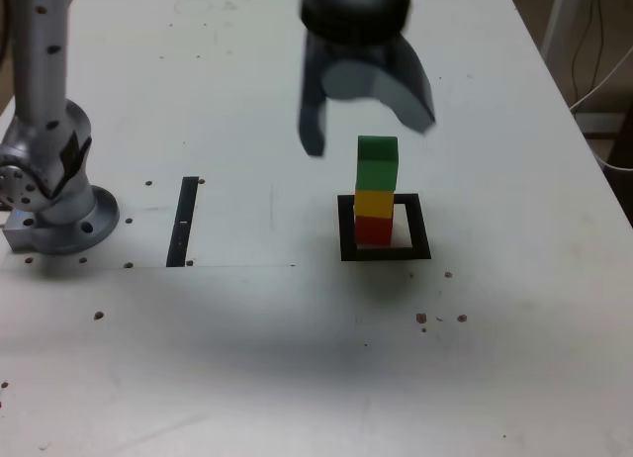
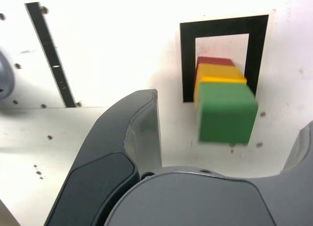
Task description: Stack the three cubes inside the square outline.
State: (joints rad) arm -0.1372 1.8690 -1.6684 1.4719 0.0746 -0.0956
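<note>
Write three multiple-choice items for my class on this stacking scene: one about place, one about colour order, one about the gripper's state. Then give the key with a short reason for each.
1. Where does the stack of cubes stand?
A. On the narrow black strip
B. Inside the square outline
C. At the arm's base

2. What is the order from bottom to top?
A. Green, red, yellow
B. Yellow, green, red
C. Red, yellow, green

3. What is the gripper doing?
A. Open, above the stack
B. Shut on the green cube
C. Shut on the red cube

Key: B, the red cube sits within the square outline. C, the yellow cube lies between red and the green cube. A, the gripper has its jaws spread, touching no cube.
</note>
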